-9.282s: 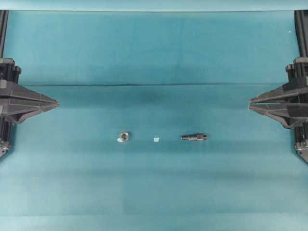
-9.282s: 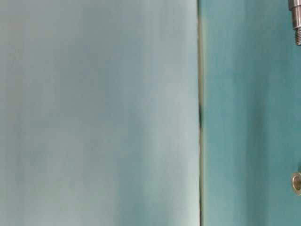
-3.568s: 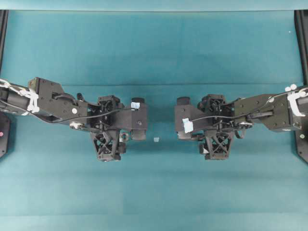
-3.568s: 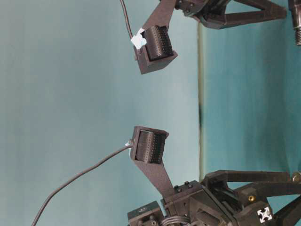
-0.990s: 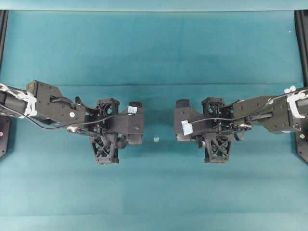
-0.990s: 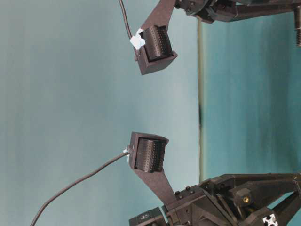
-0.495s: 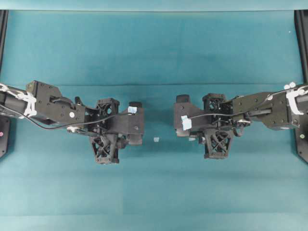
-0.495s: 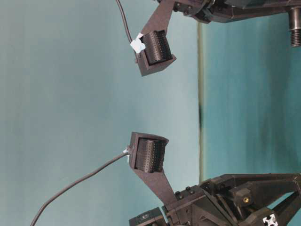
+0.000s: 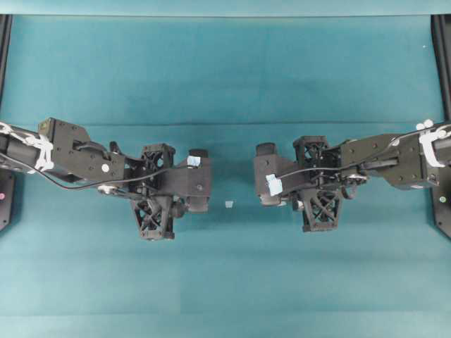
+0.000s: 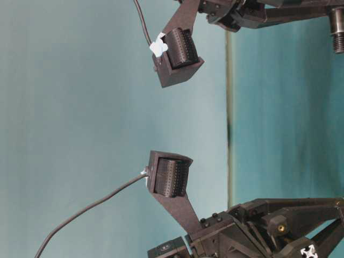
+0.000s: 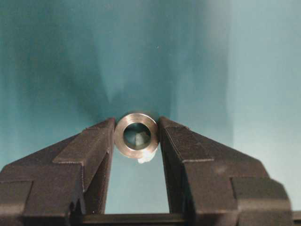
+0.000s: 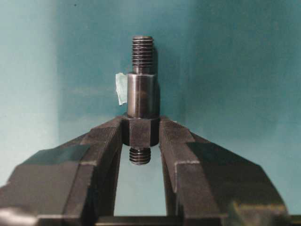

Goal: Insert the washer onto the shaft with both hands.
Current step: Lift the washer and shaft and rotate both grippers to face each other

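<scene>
My left gripper (image 9: pixel 175 203) is shut on the washer (image 11: pixel 136 118), a silver-grey ring held edge-on between the two fingertips, its hole facing the left wrist camera. A small pale scrap (image 11: pixel 146 157) lies on the cloth beneath it. My right gripper (image 9: pixel 299 199) is shut on the shaft (image 12: pixel 141 96), gripping its thick hexagonal middle. The long stepped end with its thread points away from the wrist and a short threaded stub points back. The shaft's threaded tip also shows in the table-level view (image 10: pixel 337 35). Both grippers hang low over the teal cloth, facing each other.
A tiny pale square scrap (image 9: pixel 228 204) lies on the cloth between the two grippers. A pale tape piece (image 12: pixel 121 88) shows beside the shaft. A fold line (image 9: pixel 225 124) crosses the cloth behind the arms. Black frame posts (image 9: pixel 442 42) stand at the far corners.
The right gripper with the shaft has shifted and turned slightly over the last second. The left gripper with the washer has stayed in place.
</scene>
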`<state>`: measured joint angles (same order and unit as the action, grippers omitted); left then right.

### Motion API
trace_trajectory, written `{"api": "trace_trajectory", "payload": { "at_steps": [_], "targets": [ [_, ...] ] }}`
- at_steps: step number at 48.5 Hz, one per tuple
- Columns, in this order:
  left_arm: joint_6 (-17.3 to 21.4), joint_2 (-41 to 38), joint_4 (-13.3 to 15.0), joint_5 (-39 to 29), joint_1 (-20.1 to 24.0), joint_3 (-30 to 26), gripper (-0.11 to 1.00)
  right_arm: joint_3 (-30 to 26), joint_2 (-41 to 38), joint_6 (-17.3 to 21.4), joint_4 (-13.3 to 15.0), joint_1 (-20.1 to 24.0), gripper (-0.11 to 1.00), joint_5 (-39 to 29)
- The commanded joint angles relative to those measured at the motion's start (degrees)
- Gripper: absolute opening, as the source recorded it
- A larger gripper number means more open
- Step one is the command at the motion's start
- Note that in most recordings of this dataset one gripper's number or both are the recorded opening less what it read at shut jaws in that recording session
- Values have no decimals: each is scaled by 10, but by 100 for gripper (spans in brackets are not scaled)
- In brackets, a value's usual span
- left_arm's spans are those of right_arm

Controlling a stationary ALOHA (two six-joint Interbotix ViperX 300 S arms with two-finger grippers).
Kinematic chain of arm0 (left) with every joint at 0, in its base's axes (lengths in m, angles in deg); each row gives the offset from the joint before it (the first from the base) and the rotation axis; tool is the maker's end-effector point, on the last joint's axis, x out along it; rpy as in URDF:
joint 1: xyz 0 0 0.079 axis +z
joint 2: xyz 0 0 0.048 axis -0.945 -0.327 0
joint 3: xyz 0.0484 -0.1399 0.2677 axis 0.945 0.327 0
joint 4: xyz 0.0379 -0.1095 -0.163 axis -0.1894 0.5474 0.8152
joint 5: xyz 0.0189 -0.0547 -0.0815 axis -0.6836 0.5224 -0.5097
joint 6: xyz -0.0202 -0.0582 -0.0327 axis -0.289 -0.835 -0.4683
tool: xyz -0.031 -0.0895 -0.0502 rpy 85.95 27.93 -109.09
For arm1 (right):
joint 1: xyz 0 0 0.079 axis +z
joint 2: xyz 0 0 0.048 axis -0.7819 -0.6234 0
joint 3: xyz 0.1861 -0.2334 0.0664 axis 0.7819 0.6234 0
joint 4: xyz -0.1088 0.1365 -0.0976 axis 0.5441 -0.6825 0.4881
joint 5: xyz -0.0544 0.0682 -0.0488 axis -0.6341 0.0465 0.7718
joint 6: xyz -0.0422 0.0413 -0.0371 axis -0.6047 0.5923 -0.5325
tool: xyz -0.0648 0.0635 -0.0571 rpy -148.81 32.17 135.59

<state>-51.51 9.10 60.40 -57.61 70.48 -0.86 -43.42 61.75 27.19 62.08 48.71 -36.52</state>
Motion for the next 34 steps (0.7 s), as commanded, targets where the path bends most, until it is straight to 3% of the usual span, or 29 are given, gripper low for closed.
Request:
{"api": "trace_trajectory", "payload": {
  "at_steps": [1,26,34],
  "targets": [
    [0,4,-3,2,-4,-2,37,4,-2,-11,4,-12,0,-3],
    [3,14,-3,3,-4,-2,37,9,20,-6,0,-12,0,18],
    [3,33,-3,30,-4,11,37,28,47,-1,-11,-11,0,65]
  ]
}}
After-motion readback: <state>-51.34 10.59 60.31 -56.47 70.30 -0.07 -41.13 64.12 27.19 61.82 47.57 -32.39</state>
